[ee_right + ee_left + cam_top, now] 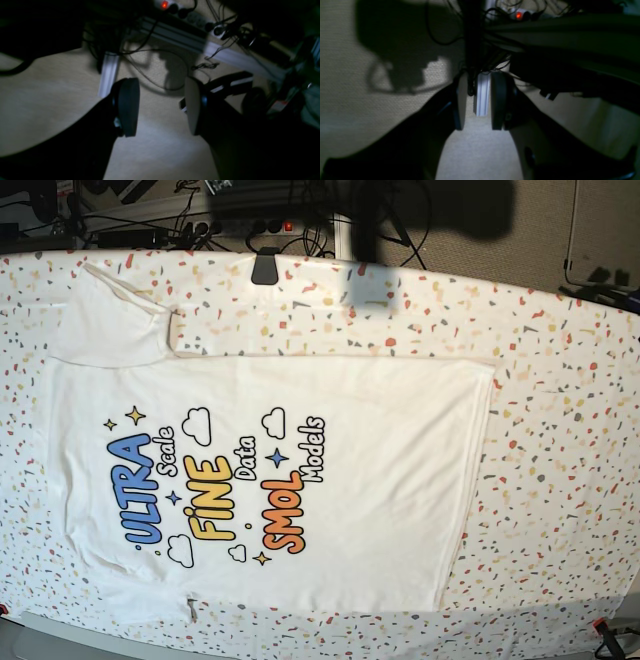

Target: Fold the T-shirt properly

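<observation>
The T-shirt [270, 480] lies flat on the speckled tablecloth [560, 480], print up, hem toward the right and one sleeve [105, 320] spread at the far left. No gripper shows over it in the base view. In the left wrist view my left gripper [478, 100] is open, its pads apart with nothing between them, and it faces a beige floor rather than cloth. My right gripper [160, 107] is open too, with a wider gap and nothing in it, and it also looks down at floor. Neither wrist view shows the shirt.
A dark clamp [265, 268] sits on the table's far edge. Behind it are cables and a power strip [165, 4] with a red light, plus an aluminium rail [175, 35]. A dark blurred shape [430, 205] hangs at the top of the base view.
</observation>
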Tool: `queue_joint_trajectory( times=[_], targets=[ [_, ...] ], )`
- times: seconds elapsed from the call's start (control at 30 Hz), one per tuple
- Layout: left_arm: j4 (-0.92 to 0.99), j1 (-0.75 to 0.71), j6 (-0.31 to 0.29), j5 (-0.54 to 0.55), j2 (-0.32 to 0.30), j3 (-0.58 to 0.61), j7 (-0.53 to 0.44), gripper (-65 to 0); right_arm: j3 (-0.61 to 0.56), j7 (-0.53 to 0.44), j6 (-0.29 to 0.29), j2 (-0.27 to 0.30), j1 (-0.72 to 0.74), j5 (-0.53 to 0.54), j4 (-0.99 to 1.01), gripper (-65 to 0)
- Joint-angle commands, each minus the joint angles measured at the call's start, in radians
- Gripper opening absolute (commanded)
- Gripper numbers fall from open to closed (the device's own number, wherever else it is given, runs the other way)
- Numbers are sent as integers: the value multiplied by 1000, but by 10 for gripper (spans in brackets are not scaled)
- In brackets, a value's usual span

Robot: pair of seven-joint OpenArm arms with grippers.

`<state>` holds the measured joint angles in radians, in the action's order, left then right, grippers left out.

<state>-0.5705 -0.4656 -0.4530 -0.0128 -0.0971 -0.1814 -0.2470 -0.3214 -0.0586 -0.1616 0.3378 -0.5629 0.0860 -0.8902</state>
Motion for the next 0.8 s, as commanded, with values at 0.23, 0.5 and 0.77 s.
queue_joint_trajectory(
  times=[0.23,0.5,0.77],
  targets=[
    [-349,-238,-15,78,-24,0,-15,-487,2,53,-3,179,-263,53,-457,-350],
    [-663,-436,-15,78,-23,0,-16,-487,138,67,-3,247,-441,59,-766,-350],
    [-925,-543,-15,78,-23,-1,-14,-487,299,91,-6,247,-454,113,-906,-350]
  ],
)
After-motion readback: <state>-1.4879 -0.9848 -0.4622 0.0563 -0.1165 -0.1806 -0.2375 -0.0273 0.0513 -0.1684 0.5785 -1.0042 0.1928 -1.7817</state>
